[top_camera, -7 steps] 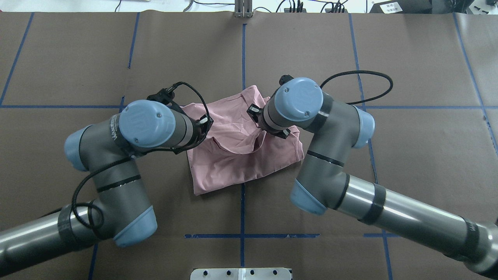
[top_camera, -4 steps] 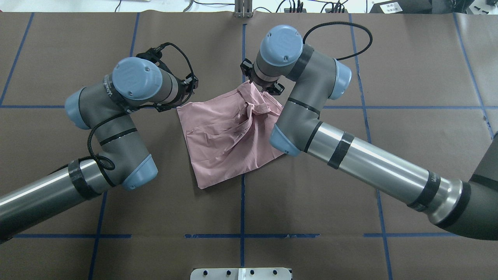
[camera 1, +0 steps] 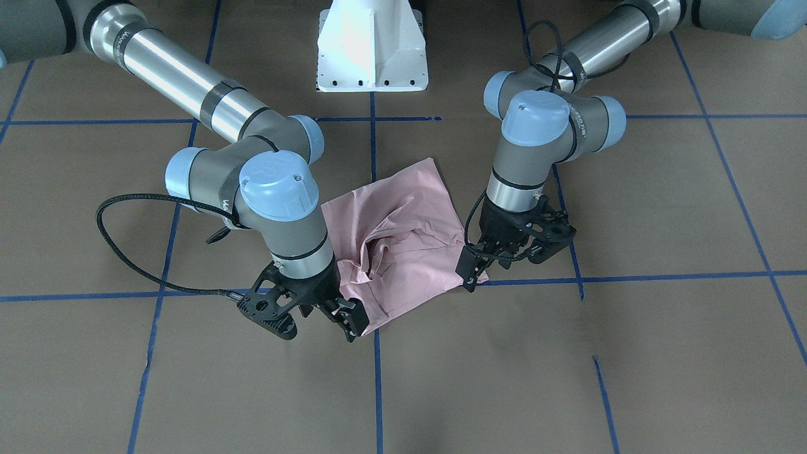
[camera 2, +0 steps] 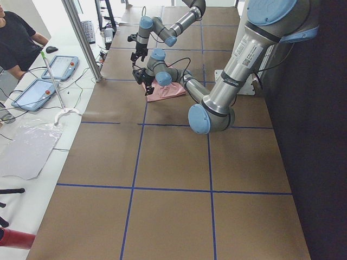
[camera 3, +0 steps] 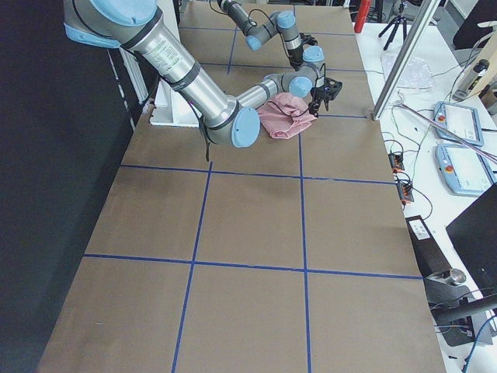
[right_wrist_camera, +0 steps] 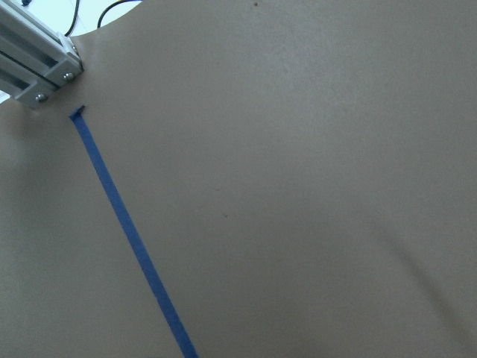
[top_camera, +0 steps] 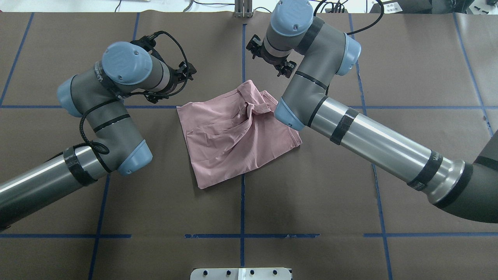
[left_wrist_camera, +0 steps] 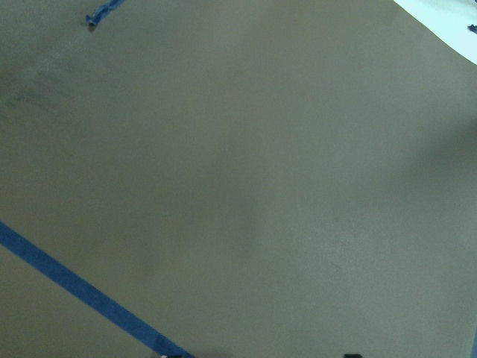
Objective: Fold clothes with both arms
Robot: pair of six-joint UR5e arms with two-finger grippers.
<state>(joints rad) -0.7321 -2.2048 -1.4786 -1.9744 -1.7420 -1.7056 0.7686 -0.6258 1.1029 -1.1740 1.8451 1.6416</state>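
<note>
Since the earlier frame the right gripper (camera 1: 315, 313) has released the pink T-shirt (camera 1: 410, 252). Facing the robot, we see it and the left gripper (camera 1: 512, 253) splayed open, empty, flanking the shirt. Overhead, the shirt lies crumpled on the tabletop (top_camera: 155, 206), both grippers clear of it.

1. Left arm (top_camera: 97, 116): enters the overhead view at the lower left. Silver forearm runs forward to a bent elbow, wrist links fold up and inward, blue cap on top.
2. Left gripper (camera 1: 514, 255): pointed down at the worktop (top_camera: 408, 70). Fingers (camera 1: 470, 270) spread wide, nothing between them.
3. Right arm (top_camera: 373, 144): long silver forearm stretched diagonally from the lower right toward the far centre. Wrist links turn sharply at the end.
4. Right gripper (camera 1: 318, 318): also pointed down, fingers spread wide and empty.
5. The two grippers are well apart, with no contact between the arms. Neither wrist camera shows its own fingers.
</note>
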